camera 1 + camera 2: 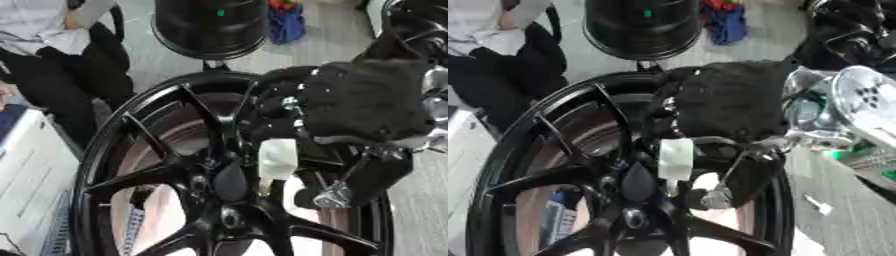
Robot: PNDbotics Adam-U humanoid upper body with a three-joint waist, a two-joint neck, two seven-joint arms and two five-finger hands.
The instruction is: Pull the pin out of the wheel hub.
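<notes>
A black multi-spoke wheel hub (pixel 175 175) lies flat and fills the lower half of both views. Just right of its centre cap (pixel 229 181), a white square-headed pin (pixel 277 159) sticks out, its thin shaft pointing down toward the spokes. My right hand (pixel 359 102), covered in black, comes in from the right and sits right above the pin. Its open fingers (pixel 284 107) are behind the pin, and another part of the hand shows below at the silver joint (pixel 332 196). My left hand shows in no view.
Behind the hub at the top stands another black round wheel (pixel 210 25). A seated person (pixel 52 55) in dark trousers is at the upper left. A white surface (pixel 31 170) lies at the left. My arm's shiny silver joints (pixel 859 100) crowd the right side.
</notes>
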